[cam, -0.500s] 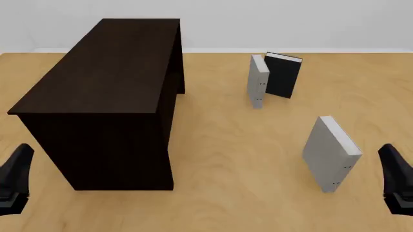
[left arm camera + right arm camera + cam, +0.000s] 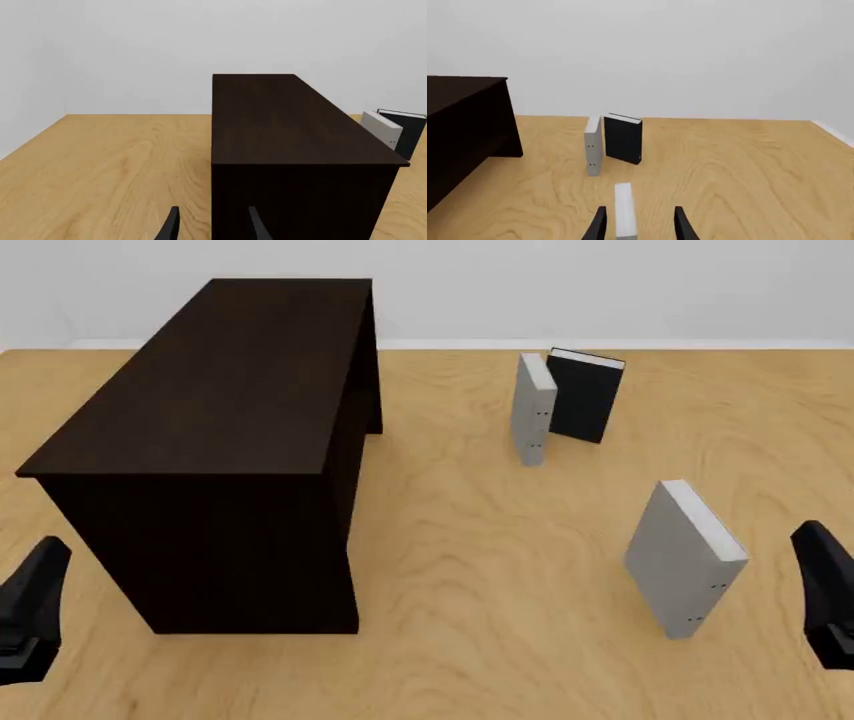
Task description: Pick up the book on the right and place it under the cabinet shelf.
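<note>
The light grey book [image 2: 681,558] stands upright on the wooden table at the right. In the right wrist view it [image 2: 623,210] shows edge-on, ahead of and between the two fingers. My right gripper [image 2: 817,565] is open and empty, to the right of the book and not touching it; its fingers [image 2: 599,225] show at the frame edge. The dark brown cabinet shelf [image 2: 227,430] stands at the left. My left gripper [image 2: 40,585] is open and empty, in front of the cabinet [image 2: 293,150], near its left corner.
A slimmer grey book [image 2: 534,408] and a black book [image 2: 585,395] stand together at the back, right of the cabinet; both also show in the right wrist view [image 2: 592,145], [image 2: 624,138]. Bare wooden table [image 2: 467,540] lies between cabinet and books.
</note>
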